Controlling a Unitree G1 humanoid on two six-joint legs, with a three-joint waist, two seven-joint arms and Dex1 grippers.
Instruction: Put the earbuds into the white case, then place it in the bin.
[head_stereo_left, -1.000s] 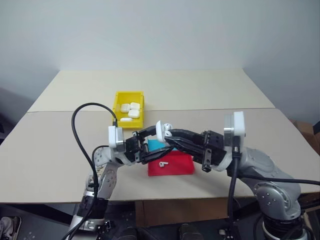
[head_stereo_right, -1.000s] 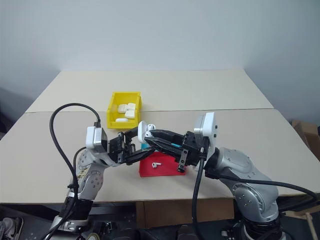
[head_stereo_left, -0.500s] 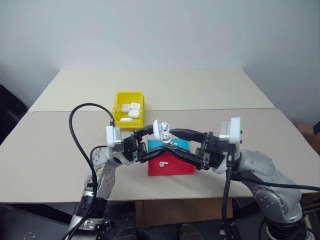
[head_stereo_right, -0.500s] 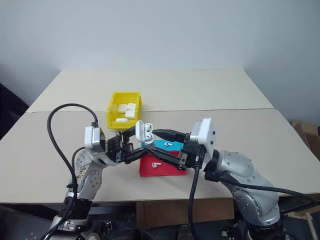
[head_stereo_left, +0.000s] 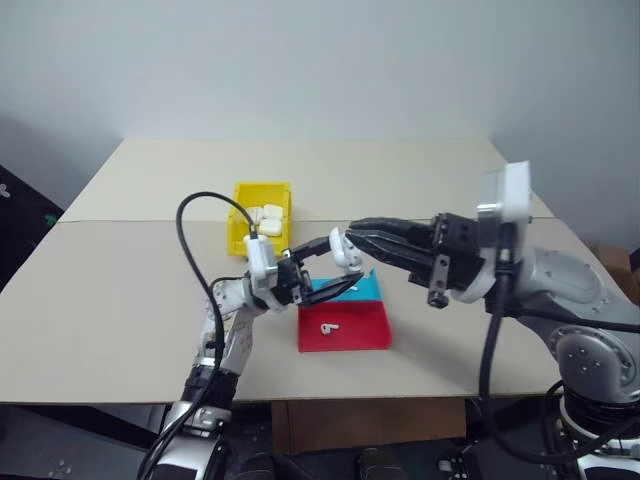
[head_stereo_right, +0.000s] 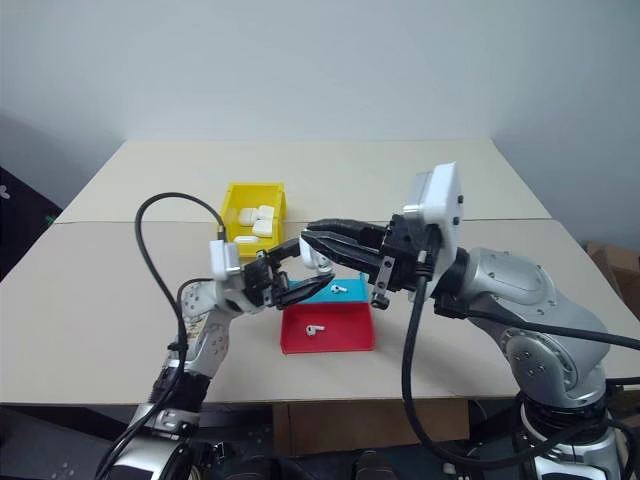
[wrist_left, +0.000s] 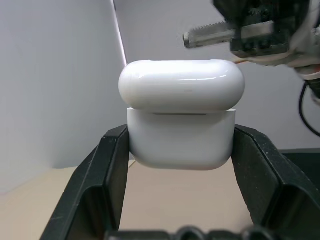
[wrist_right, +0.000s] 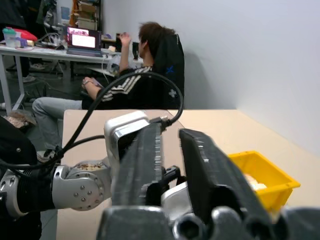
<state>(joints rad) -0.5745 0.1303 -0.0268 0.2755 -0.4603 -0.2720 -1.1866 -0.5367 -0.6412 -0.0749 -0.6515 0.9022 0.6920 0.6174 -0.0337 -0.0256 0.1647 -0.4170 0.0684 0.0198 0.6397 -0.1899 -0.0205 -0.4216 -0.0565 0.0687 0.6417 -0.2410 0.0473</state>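
The white case (wrist_left: 181, 112) sits upright between my left gripper's (head_stereo_left: 342, 264) two black fingers, which are shut on it, held in the air over the tray. Its lid stands open, tipped back from its body. My right gripper (head_stereo_left: 352, 232) is shut with nothing in it, and its tips hover just above and behind the lid. One of the earbuds (head_stereo_left: 327, 327) lies on the red part of the tray, and another earbud (head_stereo_right: 338, 289) rests on the blue part. The yellow bin (head_stereo_left: 240, 222) stands on the table beyond my left arm.
The flat red-and-blue tray (head_stereo_left: 360, 332) lies near the table's front edge under both grippers. Several white cases (head_stereo_left: 265, 213) lie inside the bin. A black cable (head_stereo_left: 200, 260) loops up from my left arm. A seated person (wrist_right: 150, 65) is at a desk beyond the table.
My right gripper's fingers, spread half a second ago, have closed and risen above the case. The left gripper has carried the case a little to the right.
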